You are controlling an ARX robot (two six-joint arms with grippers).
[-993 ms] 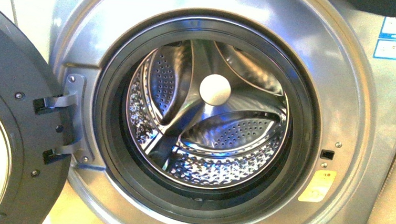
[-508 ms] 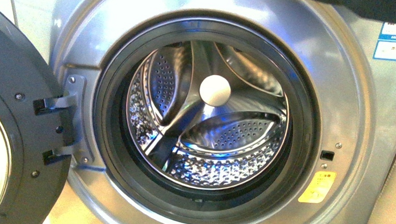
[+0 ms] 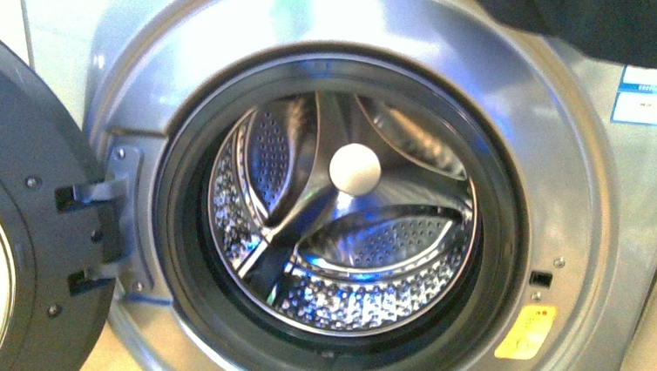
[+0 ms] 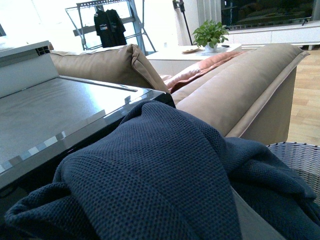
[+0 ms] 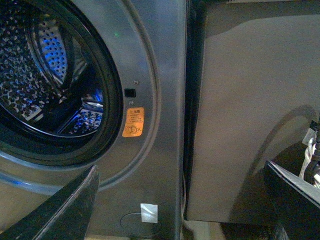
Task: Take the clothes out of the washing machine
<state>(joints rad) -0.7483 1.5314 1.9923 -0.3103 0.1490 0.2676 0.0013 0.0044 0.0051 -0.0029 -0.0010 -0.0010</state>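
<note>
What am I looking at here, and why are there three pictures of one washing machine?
This is a two-armed robot emptying a washing machine. The wide picture comes from a camera on its body: the door hangs open and the steel drum looks empty. The other two come from cameras on its wrists. The left wrist's shows dark blue clothes bunched close to the lens, hiding that arm's pincer, with a sofa and a woven basket beyond. The right wrist's shows the right pincer open and empty, facing the machine's front near its sticker.
</note>
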